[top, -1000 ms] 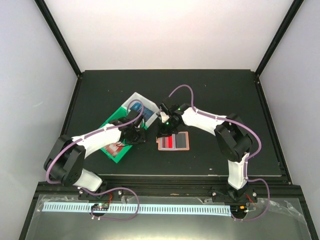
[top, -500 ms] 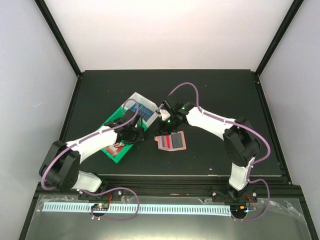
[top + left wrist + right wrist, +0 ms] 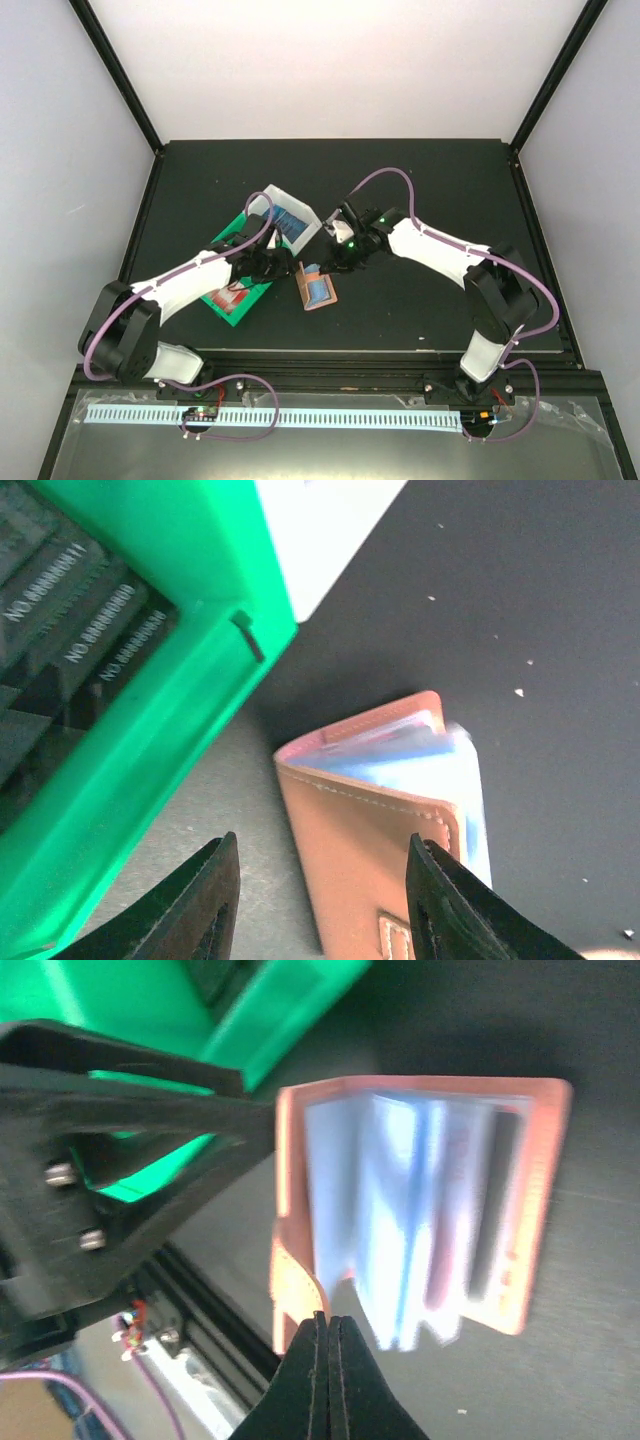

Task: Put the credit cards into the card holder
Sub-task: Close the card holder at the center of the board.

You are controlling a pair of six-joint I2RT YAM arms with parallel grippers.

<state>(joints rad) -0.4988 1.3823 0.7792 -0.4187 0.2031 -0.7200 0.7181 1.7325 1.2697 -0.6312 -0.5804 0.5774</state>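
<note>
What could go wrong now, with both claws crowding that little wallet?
The left gripper hangs open over the card holder, close beside the shut right gripper; the two might collide. The holder lies half folded, blue pockets fanned, so it may flop closed or slide. The wall of the green bin sits close to the left fingers and could snag them.

The salmon-brown leather folding card holder (image 3: 318, 288), earlier open and flat, is now half-folded and further left.
</note>
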